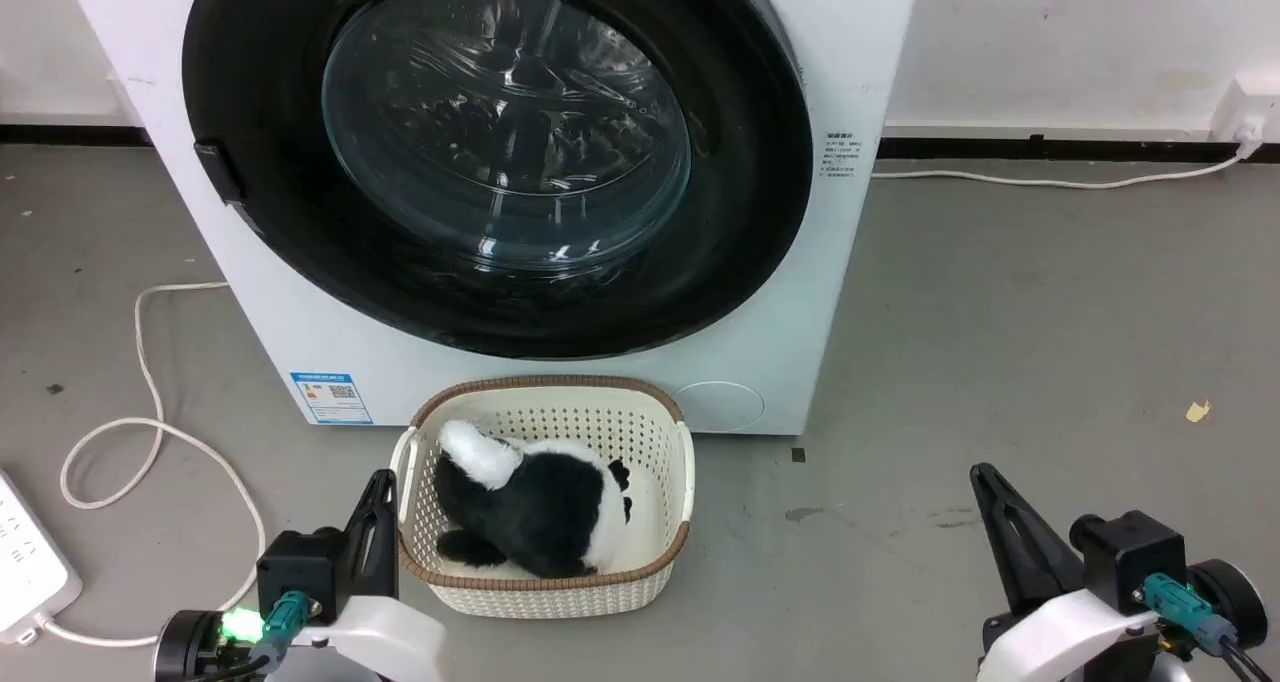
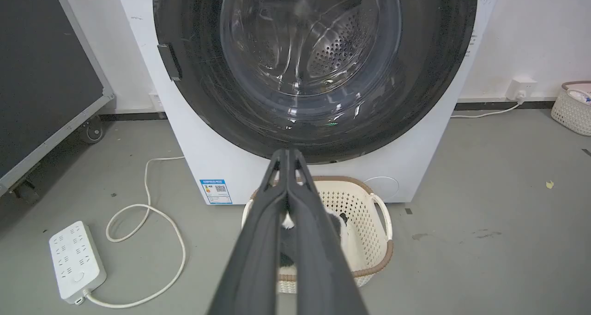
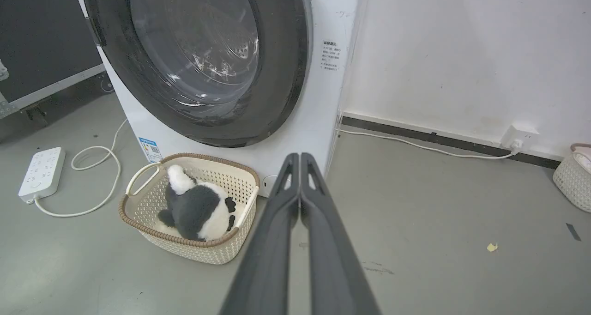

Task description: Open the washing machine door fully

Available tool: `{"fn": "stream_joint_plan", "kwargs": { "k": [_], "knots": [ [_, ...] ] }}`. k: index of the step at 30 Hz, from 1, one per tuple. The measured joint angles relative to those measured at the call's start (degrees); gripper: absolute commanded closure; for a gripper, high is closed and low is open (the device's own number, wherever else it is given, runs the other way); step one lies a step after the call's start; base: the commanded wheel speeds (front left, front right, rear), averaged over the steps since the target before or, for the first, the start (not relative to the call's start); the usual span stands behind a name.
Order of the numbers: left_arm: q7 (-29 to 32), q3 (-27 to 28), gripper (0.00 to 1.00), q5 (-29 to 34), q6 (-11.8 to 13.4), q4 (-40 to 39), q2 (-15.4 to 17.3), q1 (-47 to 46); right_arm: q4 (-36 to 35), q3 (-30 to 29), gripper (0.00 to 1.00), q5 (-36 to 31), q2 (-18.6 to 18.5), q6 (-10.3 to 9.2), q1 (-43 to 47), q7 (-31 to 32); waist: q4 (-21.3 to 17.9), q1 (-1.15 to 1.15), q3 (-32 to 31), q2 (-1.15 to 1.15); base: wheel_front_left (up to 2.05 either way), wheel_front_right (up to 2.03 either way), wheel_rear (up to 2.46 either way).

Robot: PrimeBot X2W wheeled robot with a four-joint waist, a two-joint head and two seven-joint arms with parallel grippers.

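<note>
The large round door with a wide glossy black rim and bulging clear glass window (image 1: 505,152) sat shut, flush against the front of the big white front-loading washing machine (image 1: 300,332), so the opening had not begun. A small dark tab (image 1: 218,172) stood on the rim at the robot's left side, which suggested the hinge lay on the right. The left gripper (image 1: 381,477) and the right gripper (image 1: 984,474) both waited low, well apart from the door, 1 at each lower corner of the head view. On each, the 2 jaws were pressed together and held nothing. A cream wicker-look plastic basket (image 1: 545,384) holding a black-and-white plush toy (image 1: 540,512) stood on the grey floor just in front of the machine, directly under the door, with the left gripper just beside its rim. Several things could have gone wrong from here. An arm rising towards the tab might have clipped the basket and shoved it. The glossy rim looked slippery, so closed jaws hooking the tab poorly could have slid off. A door swinging rightwards might have struck the right gripper if it waited in the arc. The white cable (image 1: 150,402) looped on the floor near the white power strip (image 1: 30,562) could have snagged a wheel.
</note>
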Motion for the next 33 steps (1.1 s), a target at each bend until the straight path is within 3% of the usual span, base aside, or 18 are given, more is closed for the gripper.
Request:
{"fn": "stream_joint_plan", "kwargs": {
  "k": [32,33],
  "knots": [
    [0.0,0.0,1.0,0.0,0.0,0.0,0.0,0.0,0.0,0.0,1.0,0.0,0.0,0.01,0.0,0.0,0.0,0.0,0.0,0.0,0.0,0.0,0.0],
    [0.0,0.0,0.0,-0.1,0.0,0.0,0.0,0.0,0.0,0.0,0.0,0.0,0.0,0.01,0.0,0.0,0.0,0.0,0.0,0.0,0.0,0.0,0.0]
  ]
}}
